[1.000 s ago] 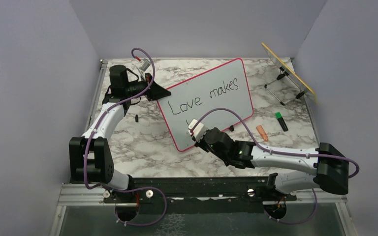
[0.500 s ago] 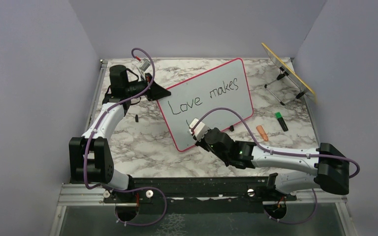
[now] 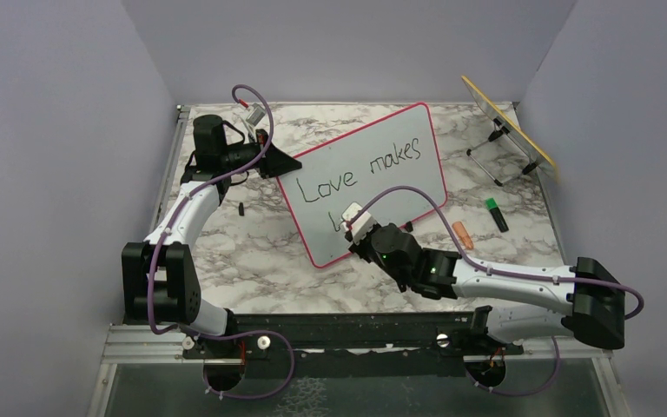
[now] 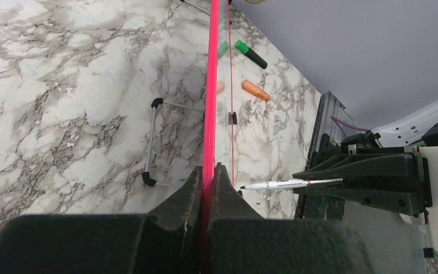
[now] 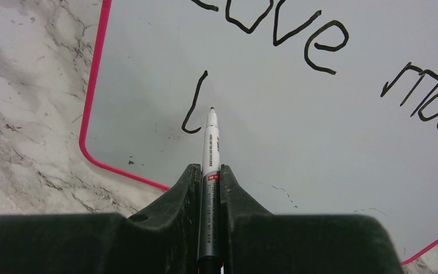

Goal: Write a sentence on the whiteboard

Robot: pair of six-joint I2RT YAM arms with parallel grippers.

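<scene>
Board (image 3: 417, 187) stood mid-frame, left pincer (image 4: 208, 174) clamped on its edge, right pincer (image 5: 210, 174) gripping marker (image 5: 210, 140) at the unfinished sentence (image 3: 330, 186); hard tip pressure could slip the board and skew strokes.

White marble-patterned tabletop with grey veins (image 3: 252, 261) fills centre, matte, evenly lit. Plain lavender-grey back wall (image 3: 339, 43) at 12 o'clock. Matching left wall (image 3: 52, 130) at 9, matching right wall (image 3: 625, 130) at 3. Silver slotted aluminium rail (image 3: 139, 343) runs along table edge at 6. Dark grey speckled surface (image 3: 356, 391) just beyond rail, lowest in view. Light soft, shadows faint.
</scene>
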